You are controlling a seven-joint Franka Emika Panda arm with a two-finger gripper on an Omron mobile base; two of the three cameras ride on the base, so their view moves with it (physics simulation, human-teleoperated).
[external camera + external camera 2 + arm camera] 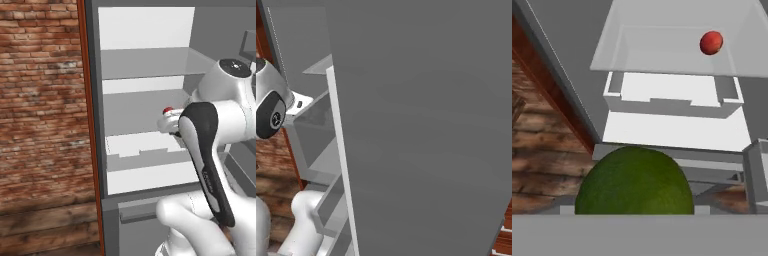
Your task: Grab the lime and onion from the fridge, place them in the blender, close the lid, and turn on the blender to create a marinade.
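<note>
Fridge (150,65): standing open before you, shelves pale; arm reaching in at mid-shelf height, hand tilting downward; lime (634,181): sitting close against the hand camera, apparently gripped between wide jaws; likely firm, light, slick-skinned, so be clamping across its middle; onion (711,42): resting on the shelf, well apart.

- Rises from the lower right of the left base view as a white arm (205,150), with its dark-trimmed link leaning up and to the left.
- Bends at a rounded white joint (227,75) up top and reaches forward to the left from there.
- Ends in the gripper (169,124), largely hidden behind the link.
- Seems closed wide around the lime (634,182), with the fingertips hidden by it in the hand view.
</note>
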